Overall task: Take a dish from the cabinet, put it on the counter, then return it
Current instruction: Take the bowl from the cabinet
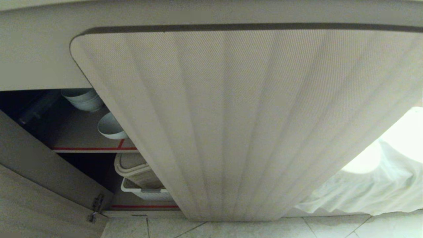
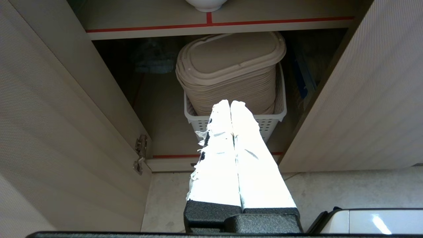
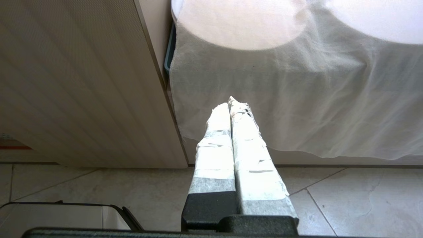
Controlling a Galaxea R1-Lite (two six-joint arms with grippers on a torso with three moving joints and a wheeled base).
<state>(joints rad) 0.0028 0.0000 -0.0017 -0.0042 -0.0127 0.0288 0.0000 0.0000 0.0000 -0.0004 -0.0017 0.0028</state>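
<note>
- The left pincer point(image 2: 230, 103) is hanging clenched on nothing, its taped tips pressed together, aimed into the open cabinet point(image 2: 66, 109); it looks parked, as no reach has started.
- The right pincer point(image 3: 230, 100) is likewise clenched and empty, pointing at a draped white cloth point(image 3: 297, 99) beside the fluted door point(image 3: 82, 82), well away from the work.
- The dish point(image 1: 110, 127) is sitting near the front of the upper shelf point(image 1: 96, 149), which is edged with red tape, probably so it can be taken easily.
- From the left pincer, the dish point(image 2: 206, 4) is lying ahead and above, well apart, beyond the stacked beige lids point(image 2: 231, 66) in a white basket point(image 2: 267, 124).
- More white bowls point(image 1: 84, 98) are stacking further back on that shelf.
- The bench is showing, bare, along the top of the head view.
</note>
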